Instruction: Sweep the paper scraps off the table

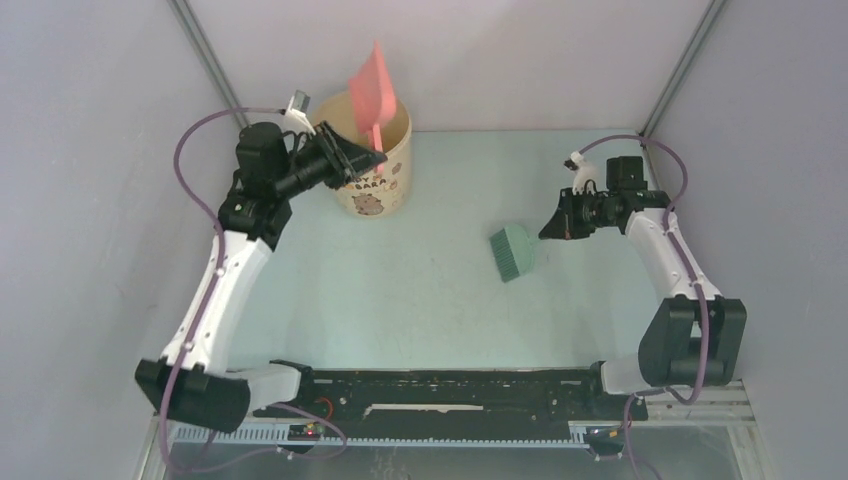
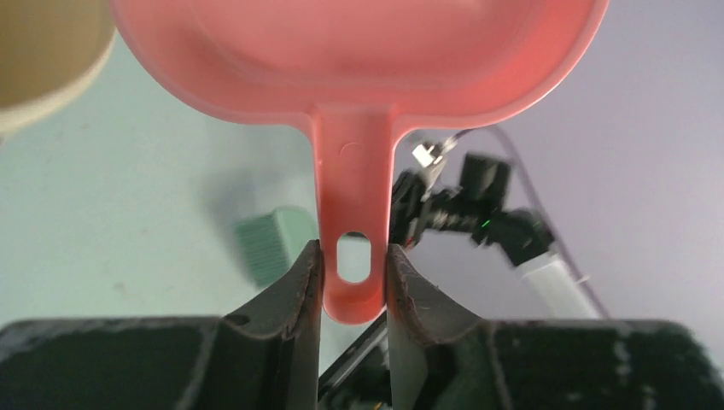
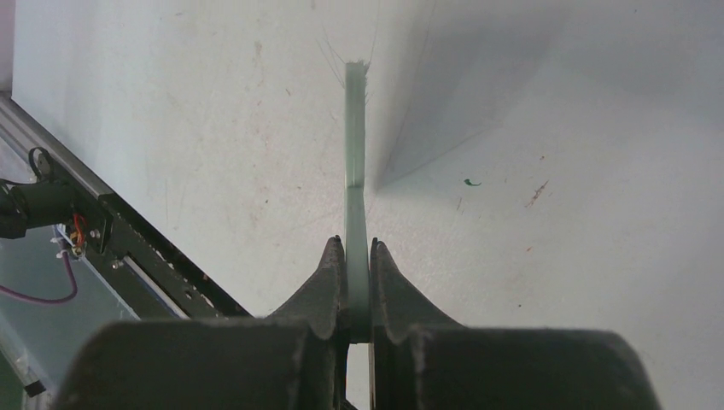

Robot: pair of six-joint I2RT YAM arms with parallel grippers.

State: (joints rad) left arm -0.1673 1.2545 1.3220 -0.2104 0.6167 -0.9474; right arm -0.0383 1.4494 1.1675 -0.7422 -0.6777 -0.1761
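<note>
My left gripper (image 1: 368, 158) is shut on the handle of the pink dustpan (image 1: 372, 85), which stands tipped up over the mouth of the beige cup (image 1: 395, 190). In the left wrist view its fingers (image 2: 306, 282) clamp the handle of the dustpan (image 2: 359, 60). My right gripper (image 1: 548, 230) is shut on the grey-green hand brush (image 1: 514, 252), which is low over the table (image 1: 400, 300) at the middle right. The right wrist view shows the brush (image 3: 356, 171) edge-on. No paper scraps show on the table, only a tiny teal speck (image 3: 471, 182). The inside of the cup is hidden.
The cup stands at the back left, near the rear rail. Grey walls and metal posts close in the back and the sides. A black rail (image 1: 450, 390) with the arm bases runs along the near edge.
</note>
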